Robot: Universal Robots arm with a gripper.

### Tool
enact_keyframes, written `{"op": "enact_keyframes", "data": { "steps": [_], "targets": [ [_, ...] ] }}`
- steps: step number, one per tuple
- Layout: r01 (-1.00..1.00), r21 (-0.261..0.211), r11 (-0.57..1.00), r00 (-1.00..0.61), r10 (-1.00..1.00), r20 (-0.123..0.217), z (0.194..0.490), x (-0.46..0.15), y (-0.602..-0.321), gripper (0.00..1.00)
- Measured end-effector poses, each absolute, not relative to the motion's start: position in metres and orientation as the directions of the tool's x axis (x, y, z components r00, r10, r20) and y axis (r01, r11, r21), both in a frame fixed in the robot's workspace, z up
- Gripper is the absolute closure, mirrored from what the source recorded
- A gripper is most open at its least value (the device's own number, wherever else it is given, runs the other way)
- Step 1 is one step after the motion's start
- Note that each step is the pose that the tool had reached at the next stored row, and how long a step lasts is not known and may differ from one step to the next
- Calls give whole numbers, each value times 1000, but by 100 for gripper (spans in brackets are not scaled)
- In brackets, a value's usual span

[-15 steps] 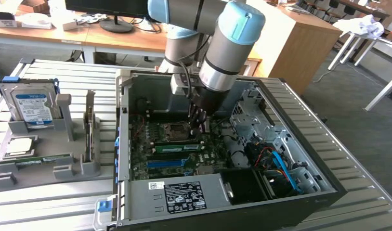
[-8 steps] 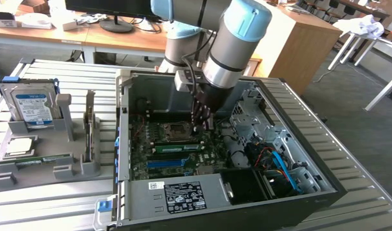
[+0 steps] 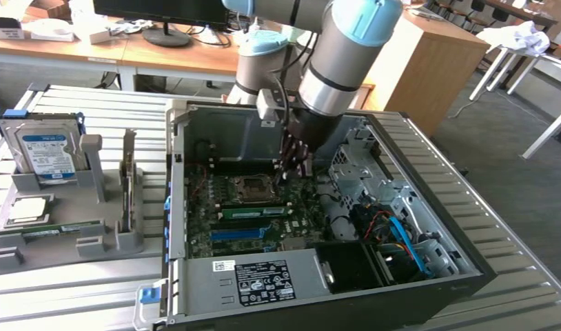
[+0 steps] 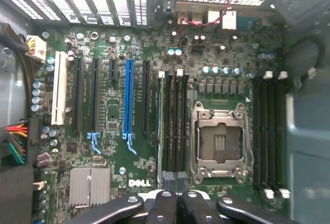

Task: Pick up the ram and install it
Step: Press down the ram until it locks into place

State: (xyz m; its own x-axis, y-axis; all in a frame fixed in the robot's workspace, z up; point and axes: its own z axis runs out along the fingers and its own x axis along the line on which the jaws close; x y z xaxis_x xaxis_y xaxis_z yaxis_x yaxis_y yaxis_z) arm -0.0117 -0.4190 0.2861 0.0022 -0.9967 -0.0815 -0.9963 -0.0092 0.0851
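Observation:
A ram stick stands seated in a memory slot on the motherboard, just beside the empty processor socket. In the wrist view this ram is a thin green strip in the outermost of the black slots by the socket. My gripper hangs a little above the board near the socket, apart from the stick. Its black fingers are pressed together, so the gripper is shut with nothing in it. Another green stick lies in the grey holder.
The open black computer case lies on a slatted metal table. The grey holder at the exterior view's left also carries a silver hard drive and a square processor chip. Coloured cables and a drive cage sit inside the case.

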Motion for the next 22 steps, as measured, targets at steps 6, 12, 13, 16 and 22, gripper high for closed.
{"op": "enact_keyframes", "data": {
  "steps": [6, 12, 13, 16, 22],
  "targets": [
    [-996, 85, -10, 2, -995, -95, 306, -10, -419, 90],
    [-996, 85, -12, 2, -994, -110, 322, -7, -419, 90],
    [-996, 85, -12, 2, -994, -112, 322, -6, -419, 90],
    [-995, 96, -12, 1, -993, -115, 322, 3, -419, 90],
    [-993, 121, -13, -2, -993, -120, 322, 24, -419, 90]
  ]
}}
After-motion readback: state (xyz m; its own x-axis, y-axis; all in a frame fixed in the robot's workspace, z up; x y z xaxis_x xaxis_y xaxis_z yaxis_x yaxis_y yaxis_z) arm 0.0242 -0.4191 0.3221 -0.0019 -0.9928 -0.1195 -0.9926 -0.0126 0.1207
